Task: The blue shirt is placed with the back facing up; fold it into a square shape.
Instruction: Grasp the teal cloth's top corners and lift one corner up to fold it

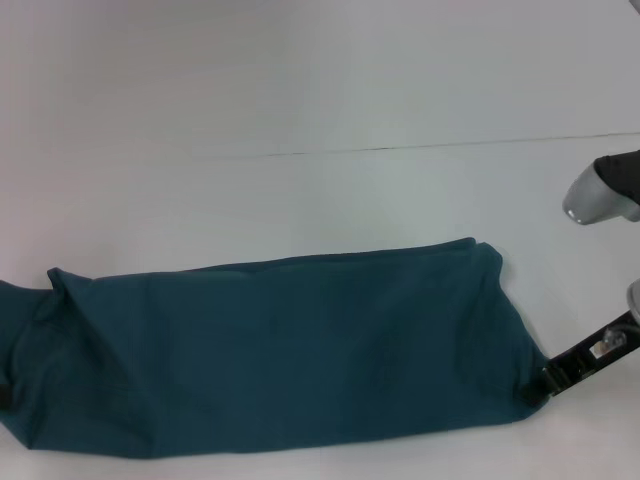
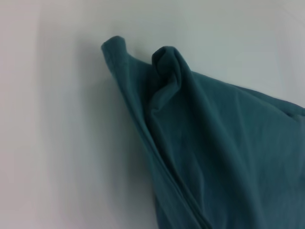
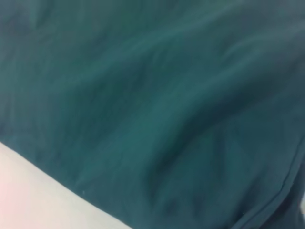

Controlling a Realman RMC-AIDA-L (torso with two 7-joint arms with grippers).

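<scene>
One right gripper (image 1: pixel 533 388) meets the shirt (image 1: pixel 270 350) at its near right corner on the table (image 1: pixel 300 100). Its fingers grip the cloth. Nothing shows the left gripper.

**What the frames leave unseen**

In the head view, the blue shirt (image 1: pixel 280 350) runs off the left edge, so its left end is cut away, and a small dark spot at the lower left edge cannot be identified. The right gripper (image 1: pixel 540 385) meets the shirt's lower right corner, but its fingers are too small and dark to tell apart. The arm behind it is cropped by the right edge.

The left wrist view loses the shirt past the right and bottom edges. The right wrist view is filled with blurred fabric, with a sliver of tabletop (image 3: pixel 33 200) at lower left.
</scene>
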